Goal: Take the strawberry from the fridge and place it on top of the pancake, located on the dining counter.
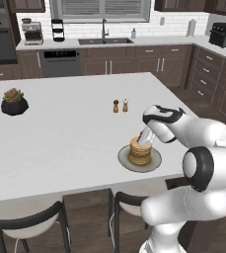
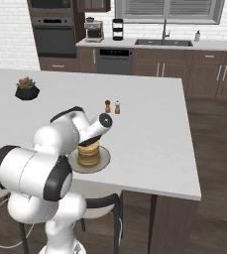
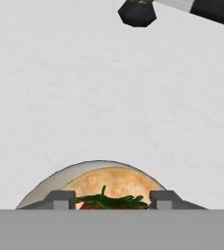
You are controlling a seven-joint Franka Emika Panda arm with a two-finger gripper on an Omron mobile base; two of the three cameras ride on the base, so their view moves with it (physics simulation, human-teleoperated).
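One gripper [image 3: 111,201], fingers either side of the one strawberry [image 3: 108,202], grasping it right over the pancake [image 1: 140,152] top; contact with the stack can't be told. Berry's green leaves face the hand camera; long axis can't be told. One pancake stack on one plate [image 1: 155,163], near the counter [image 1: 65,133] front edge, toward its right corner. Two shakers [image 1: 120,105] mid-counter, just beside each other, upright. One potted plant [image 1: 14,102] toward the far left edge. Two stools [image 1: 28,222] at the front edge.
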